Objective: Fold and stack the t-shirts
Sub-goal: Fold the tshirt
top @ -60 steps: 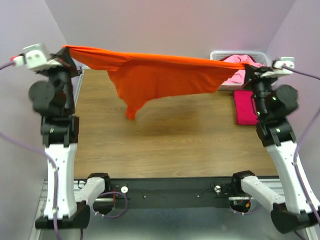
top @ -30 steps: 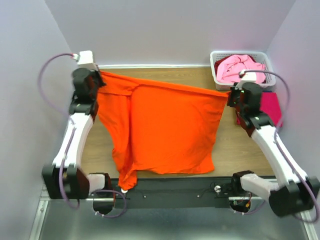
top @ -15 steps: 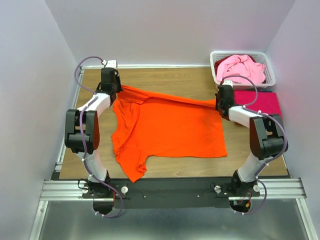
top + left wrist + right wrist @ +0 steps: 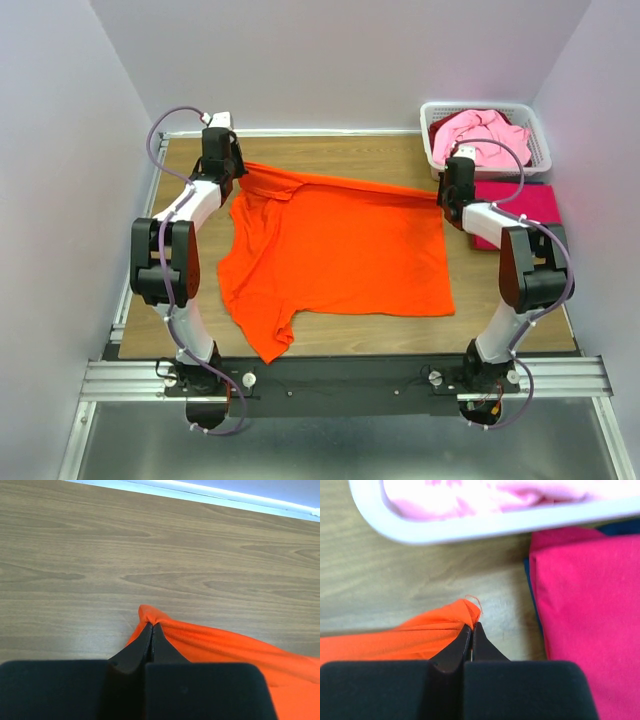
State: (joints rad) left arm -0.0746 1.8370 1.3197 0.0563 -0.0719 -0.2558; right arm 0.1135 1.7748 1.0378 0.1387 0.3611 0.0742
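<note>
The bright orange t-shirt [image 4: 335,255] lies spread on the wooden table [image 4: 330,155], its far edge pulled taut. My left gripper [image 4: 238,172] is shut on its far left corner [image 4: 150,616], low over the table. My right gripper [image 4: 443,194] is shut on its far right corner [image 4: 465,612]. The magenta-red t-shirt [image 4: 520,208] lies folded at the right, also in the right wrist view [image 4: 590,615]. The pale pink t-shirt [image 4: 482,137] sits crumpled in the white basket [image 4: 535,125], also in the right wrist view [image 4: 470,495].
The white slotted basket stands at the far right corner, its rim [image 4: 485,525] just beyond my right gripper. A sleeve of the orange shirt [image 4: 262,340] reaches near the table's front edge. Walls close in the back and both sides.
Both grippers brought the orange shirt down from hanging in the air and laid it flat on the table. Since half a second ago they moved slightly outward, drawing the far edge tauter.
</note>
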